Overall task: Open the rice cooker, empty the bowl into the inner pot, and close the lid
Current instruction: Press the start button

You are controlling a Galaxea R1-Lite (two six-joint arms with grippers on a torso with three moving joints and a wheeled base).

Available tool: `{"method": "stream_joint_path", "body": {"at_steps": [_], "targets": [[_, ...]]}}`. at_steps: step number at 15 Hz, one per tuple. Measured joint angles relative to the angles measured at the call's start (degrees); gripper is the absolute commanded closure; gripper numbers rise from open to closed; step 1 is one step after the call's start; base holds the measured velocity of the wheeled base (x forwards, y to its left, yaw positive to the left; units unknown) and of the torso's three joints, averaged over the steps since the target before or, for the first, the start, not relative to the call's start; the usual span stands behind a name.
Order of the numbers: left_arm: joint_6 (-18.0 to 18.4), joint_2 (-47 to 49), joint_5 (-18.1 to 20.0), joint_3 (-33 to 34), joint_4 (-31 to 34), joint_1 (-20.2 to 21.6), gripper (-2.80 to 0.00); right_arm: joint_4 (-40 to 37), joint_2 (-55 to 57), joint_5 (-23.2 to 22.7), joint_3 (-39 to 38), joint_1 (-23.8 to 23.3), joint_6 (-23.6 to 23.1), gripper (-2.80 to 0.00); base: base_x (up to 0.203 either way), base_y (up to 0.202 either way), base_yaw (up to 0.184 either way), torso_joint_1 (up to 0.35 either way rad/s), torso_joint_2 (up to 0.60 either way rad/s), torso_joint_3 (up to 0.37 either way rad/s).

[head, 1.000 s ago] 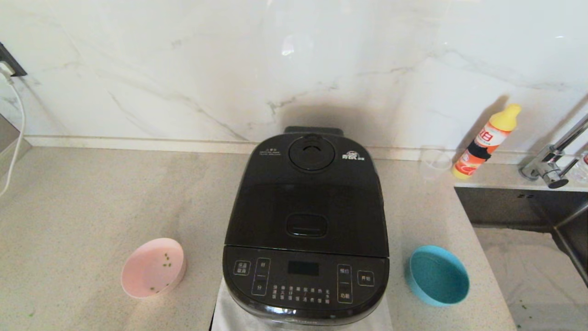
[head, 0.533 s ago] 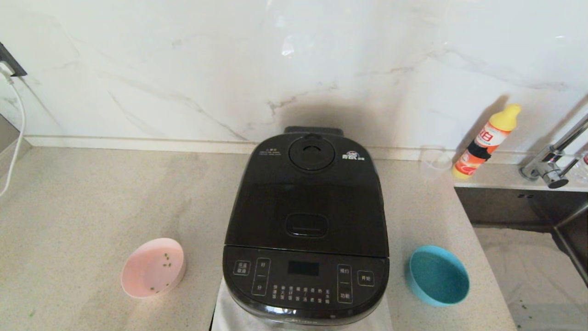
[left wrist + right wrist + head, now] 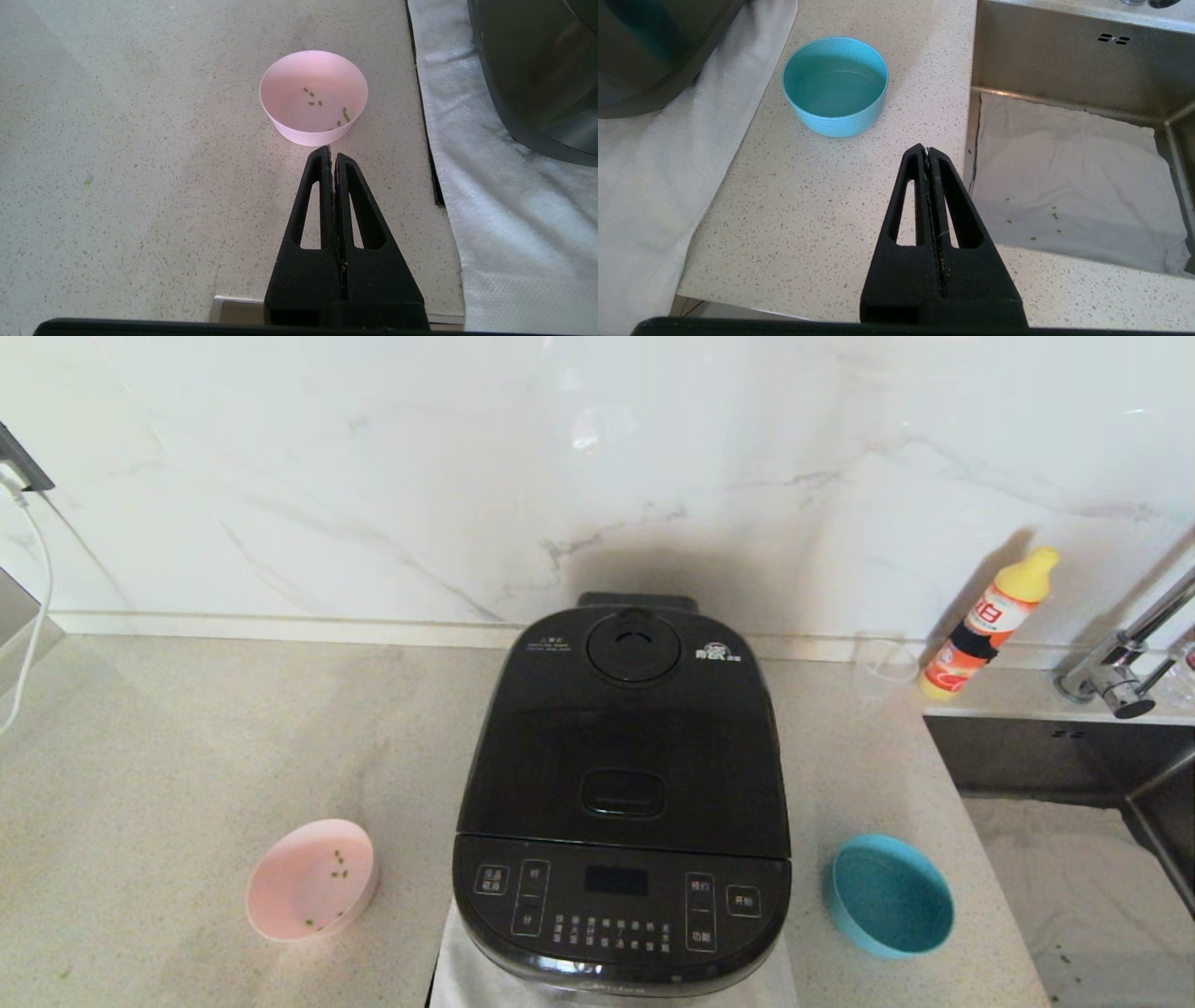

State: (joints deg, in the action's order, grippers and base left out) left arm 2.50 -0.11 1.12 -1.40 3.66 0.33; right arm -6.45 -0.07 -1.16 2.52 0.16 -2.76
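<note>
Rice cooker (image 3: 623, 793) sat mid-desk on a white cloth (image 3: 495, 196), lid (image 3: 627, 728) down, front set back from the desk (image 3: 187, 756) edge. Pink bowl (image 3: 312, 880) on its left, blue bowl (image 3: 888, 907) on its right, both apart from it. Sink (image 3: 1073, 154) edge just beyond blue bowl. Left gripper (image 3: 332, 151) and right gripper (image 3: 927, 151) hung near the front edge, fingers pressed together, holding nothing.

Left gripper (image 3: 332, 151): fingers pressed together, empty, near counter (image 3: 117, 163) edge. Right gripper (image 3: 927, 153): likewise.
</note>
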Motion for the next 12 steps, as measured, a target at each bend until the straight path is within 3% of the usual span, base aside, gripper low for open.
{"method": "stream_joint_path", "body": {"at_steps": [12], "targets": [[-0.11, 0.00, 0.02, 0.00, 0.00, 0.00, 0.00, -2.83, 0.00, 0.52, 1.26, 0.00, -1.07, 0.00, 0.000, 0.000, 0.000, 0.000, 0.00, 0.000]]}}
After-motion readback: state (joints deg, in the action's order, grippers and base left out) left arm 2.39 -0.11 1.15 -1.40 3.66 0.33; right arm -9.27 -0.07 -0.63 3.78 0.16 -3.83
